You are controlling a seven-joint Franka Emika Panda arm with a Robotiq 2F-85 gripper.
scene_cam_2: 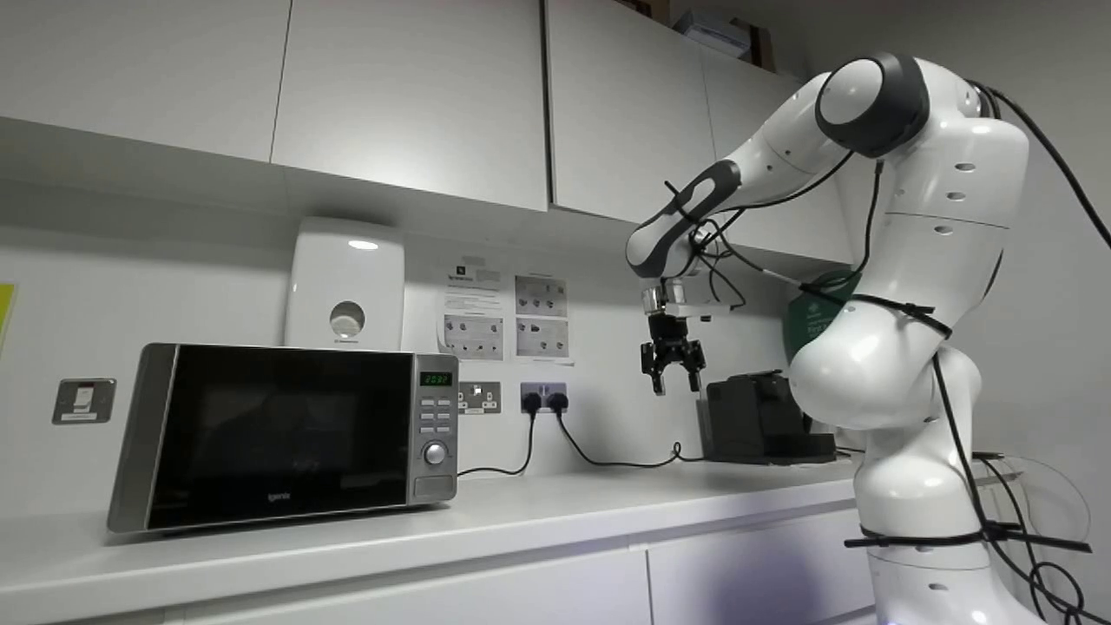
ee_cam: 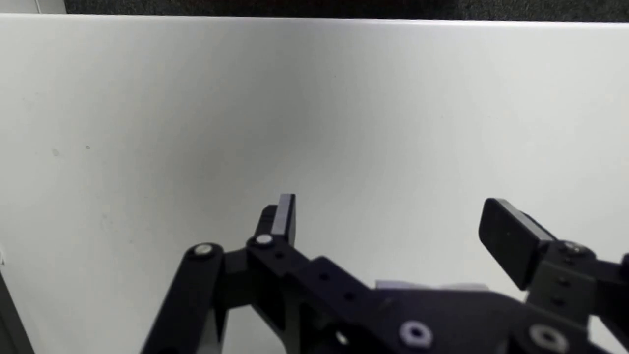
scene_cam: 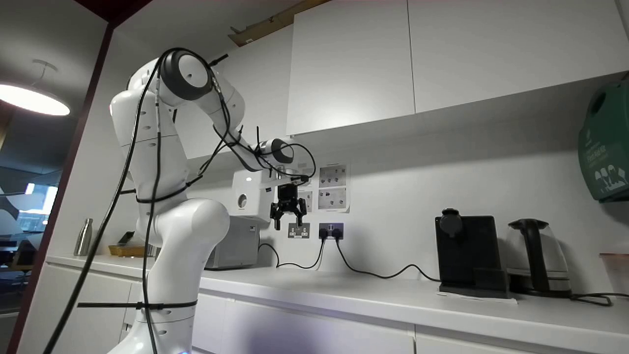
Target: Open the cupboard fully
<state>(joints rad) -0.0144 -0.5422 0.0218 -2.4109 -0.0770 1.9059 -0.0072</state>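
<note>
White overhead cupboards run along the wall in both exterior views. One cupboard door [scene_cam_2: 629, 113] shows a dark gap along one side edge but is shut; it also shows in an exterior view [scene_cam: 349, 69]. The neighbouring cupboard door [scene_cam_2: 417, 95] looks shut. My gripper [scene_cam: 289, 222] points down below the cupboards, above the worktop, apart from any door; it also shows in an exterior view [scene_cam_2: 677, 385]. In the wrist view the gripper [ee_cam: 389, 216] has its fingers wide apart with nothing between them. No cupboard door shows in the wrist view.
On the white worktop [scene_cam_2: 555, 512] stand a microwave [scene_cam_2: 286, 434], a black coffee machine [scene_cam: 469, 255] and a kettle [scene_cam: 538, 258]. Cables run from the wall sockets [scene_cam: 331, 231]. A white dispenser [scene_cam_2: 345, 282] and a green first aid kit [scene_cam: 607, 142] hang on the wall.
</note>
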